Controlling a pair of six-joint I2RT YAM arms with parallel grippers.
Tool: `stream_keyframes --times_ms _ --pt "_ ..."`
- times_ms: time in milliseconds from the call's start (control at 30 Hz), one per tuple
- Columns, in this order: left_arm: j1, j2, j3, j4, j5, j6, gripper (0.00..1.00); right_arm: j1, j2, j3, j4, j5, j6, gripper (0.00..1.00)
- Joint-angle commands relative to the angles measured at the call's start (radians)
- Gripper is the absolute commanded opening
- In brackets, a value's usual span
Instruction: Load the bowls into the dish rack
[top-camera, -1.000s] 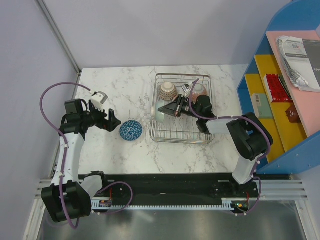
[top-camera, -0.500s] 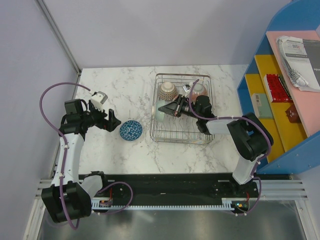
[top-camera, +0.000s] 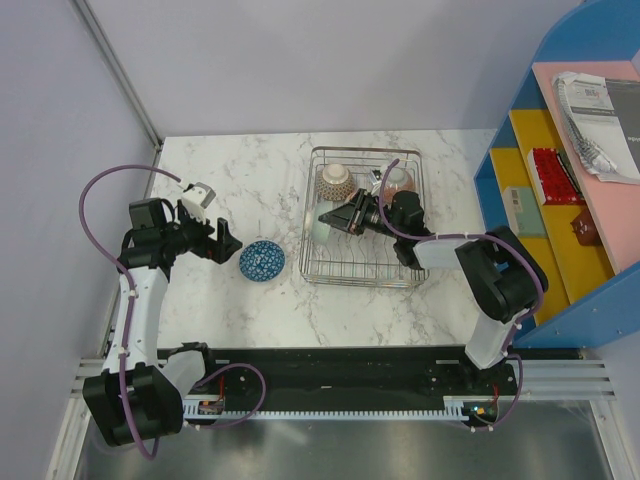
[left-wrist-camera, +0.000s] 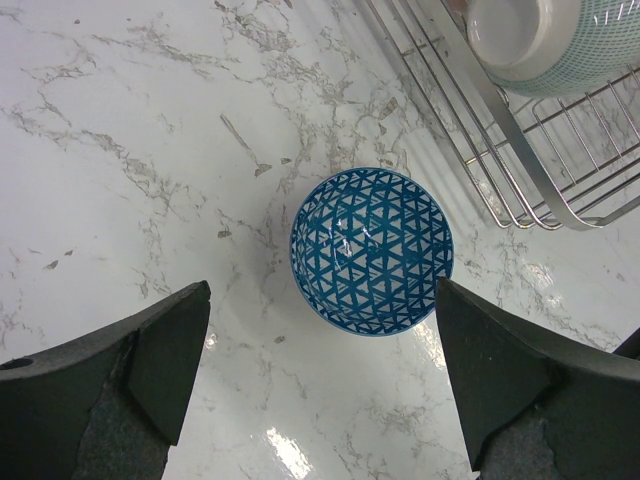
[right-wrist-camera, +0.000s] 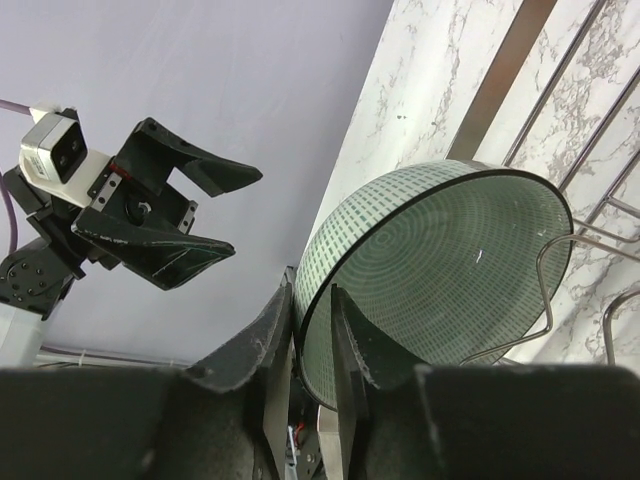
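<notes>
Left gripper (top-camera: 228, 244) is spread wide, holding nothing. I see it hovering just left of the blue bowl (left-wrist-camera: 372, 250), and in its wrist view the bowl sits between the two fingers with neither touching it. Right gripper (right-wrist-camera: 310, 300) is nearly closed, one finger on each side of the green bowl's (right-wrist-camera: 440, 260) rim. The gaps are too thin for me to tell whether it is pinching or has let go. The green bowl stands on edge in the rack (top-camera: 364, 151) at its left side, propped against the wires with its mouth toward the right arm. The blue bowl sits upright on the table (top-camera: 230, 180), just left of the rack and apart from it. The table is white marble with grey veins, and a black rail runs along the near edge where both arms are bolted. The walls (top-camera: 300, 60) are plain pale grey-lilac. A blue shelf (top-camera: 604, 22) on the right has yellow and pink panels, with papers and a red item on it. Count: four bowls, of which one blue is on the table and three are in the rack. Those three are the green one, an orange-brown one (top-camera: 337, 180) at far left and a pinkish one (top-camera: 398, 180) at far right. One rack, two arms.
</notes>
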Motion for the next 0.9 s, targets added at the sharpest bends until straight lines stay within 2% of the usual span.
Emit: stream_keyframes --times_ms 0,133,267,500,867 --pt "0.009 -0.018 0.003 0.023 0.041 0.028 1.0 -0.006 -0.012 -0.012 -0.071 0.049 -0.049 0.31" --pt "0.009 -0.02 0.006 0.021 0.041 0.029 1.0 -0.006 -0.021 0.0 -0.11 0.046 -0.073 0.38" --pt "0.009 -0.021 0.006 0.02 0.041 0.029 1.0 -0.008 -0.029 0.016 -0.17 0.038 -0.108 0.5" --pt "0.007 -0.018 0.006 0.017 0.044 0.029 1.0 -0.008 -0.056 0.025 -0.254 0.049 -0.156 0.62" --pt "0.009 -0.021 0.006 0.017 0.053 0.032 1.0 -0.006 -0.102 0.048 -0.384 0.104 -0.23 0.64"
